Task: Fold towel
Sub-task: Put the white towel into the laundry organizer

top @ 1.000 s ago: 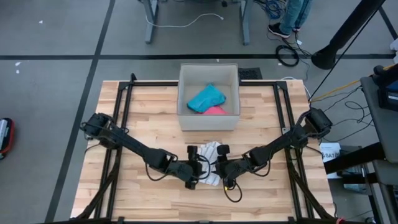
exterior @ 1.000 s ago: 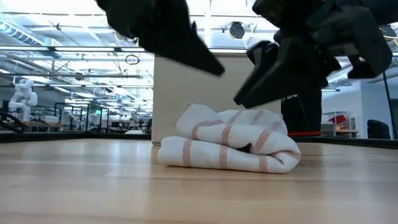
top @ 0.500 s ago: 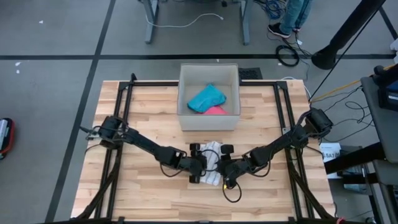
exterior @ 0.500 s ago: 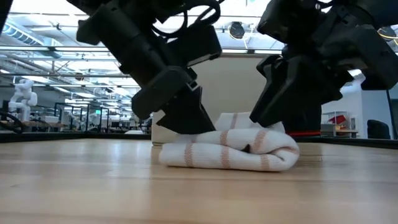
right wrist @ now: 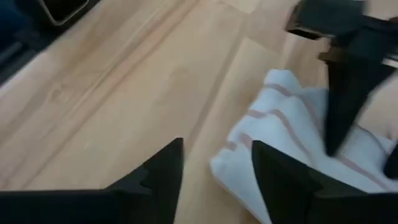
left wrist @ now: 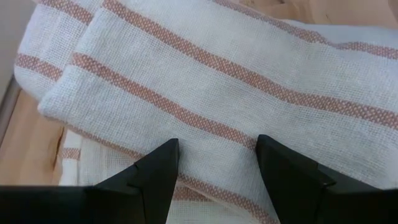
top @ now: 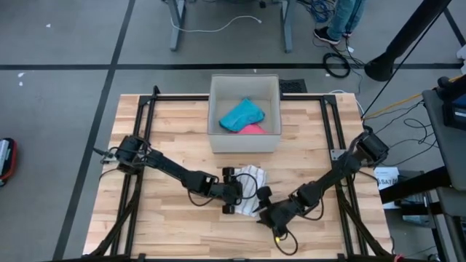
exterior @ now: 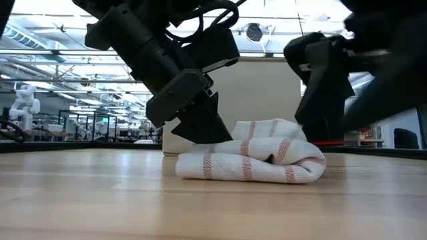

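While no writing reads, left gripper [top: 234, 198] spread on striped towel [top: 250, 191], right gripper [top: 266, 215] parted beside it

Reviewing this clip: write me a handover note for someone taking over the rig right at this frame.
Left gripper: open, fingers down on the towel's top layer, nothing pinched.
Right gripper: open, empty, off the towel beside its near edge.
Towel: white with red stripes, lying folded in a compact bundle on the table in front of the box, which holds blue and pink cloths.
Done: the fold looks made.
Left: probably press it flat, lift the left arm clear, then check it holds.
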